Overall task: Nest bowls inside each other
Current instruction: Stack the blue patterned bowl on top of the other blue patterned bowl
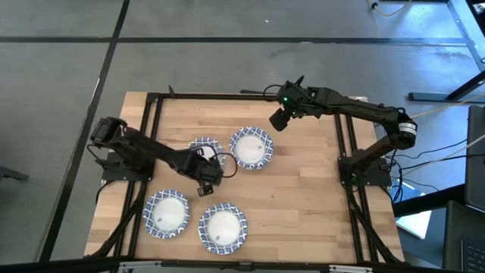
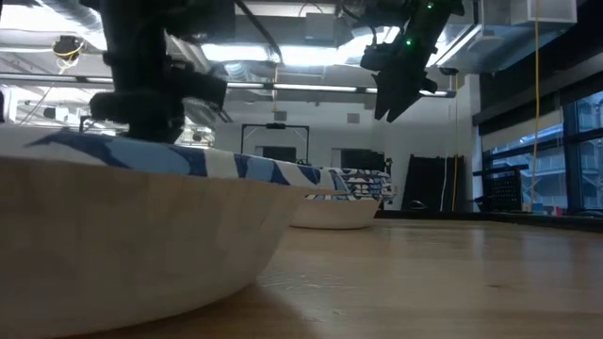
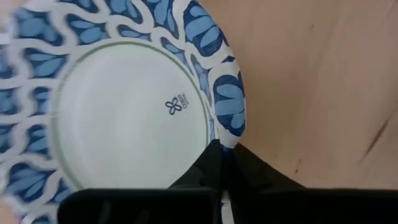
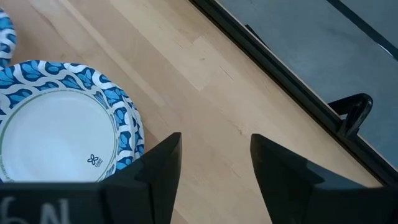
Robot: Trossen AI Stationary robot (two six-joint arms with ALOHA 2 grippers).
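Four blue-and-white patterned bowls show in the high view. Two lie in the middle, the left one point(image 1: 201, 145) and the right one point(image 1: 251, 146), and two lie near the front, one point(image 1: 167, 213) and another point(image 1: 223, 227). My left gripper point(image 1: 208, 170) is shut on the middle left bowl point(image 3: 124, 118). My right gripper point(image 1: 279, 120) is open and empty, raised above the table beyond the middle right bowl point(image 4: 59, 137). In the low view my right gripper point(image 2: 396, 89) hangs high, and a front bowl point(image 2: 141, 235) fills the foreground. My left gripper pinches the bowl's patterned rim point(image 3: 227, 134) between its two shut fingers point(image 3: 217, 168), coming from above and pointing down. The bowl shows its white inside upward. Whether it is lifted or rests on the table I cannot tell.
A black frame point(image 1: 345, 136) runs along the wooden table's edges, and its rail also shows in the right wrist view point(image 4: 280, 81). Bare wood point(image 1: 303, 205) lies at the table's right. The rim of another bowl point(image 4: 5, 37) shows at the edge of the right wrist view.
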